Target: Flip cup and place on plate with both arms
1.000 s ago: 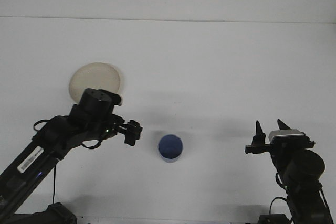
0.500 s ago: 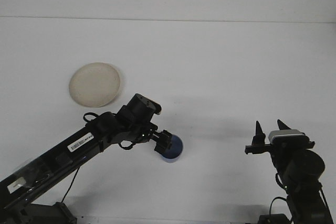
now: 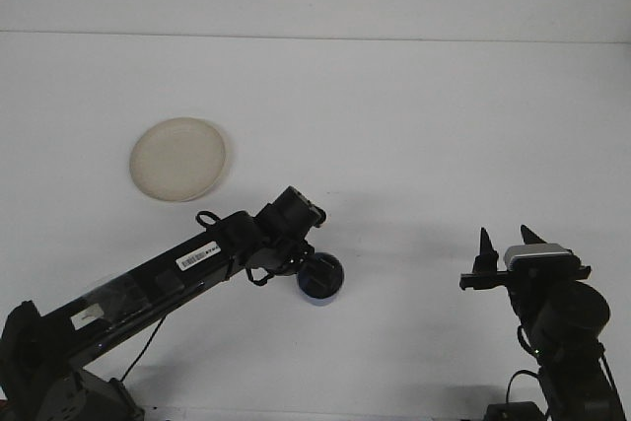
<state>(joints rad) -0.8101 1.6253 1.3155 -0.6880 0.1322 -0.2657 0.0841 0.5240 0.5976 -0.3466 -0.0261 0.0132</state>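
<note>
Small round blue cup (image 3: 321, 278) sitting low on the white tabletop (image 3: 414, 125), roughly centre, well apart from the pale cream round plate (image 3: 177, 159) up and to the left. Left gripper (image 3: 317, 269) reached right over the cup, covering most of its top, only the blue rim peeking out on the right and bottom. Can't tell from this angle whether those fingers are spread around the cup or clamped on it, too dark and bunched together. Right gripper (image 3: 505, 239) parked off to the right, near the bottom edge, prongs pointing up with a clear gap between them, so standing open and holding nothing.

Looks like the grab step, honestly: cup not lifted, not flipped, plate bare. Next move probably calls for a firm pinch on the cup wall or rim, then a lift clear of the tabletop. Likely a meet-up with the right side for the turn-over, before heading to the plate. Slippery little thing, probably easy to knock sideways.
</note>
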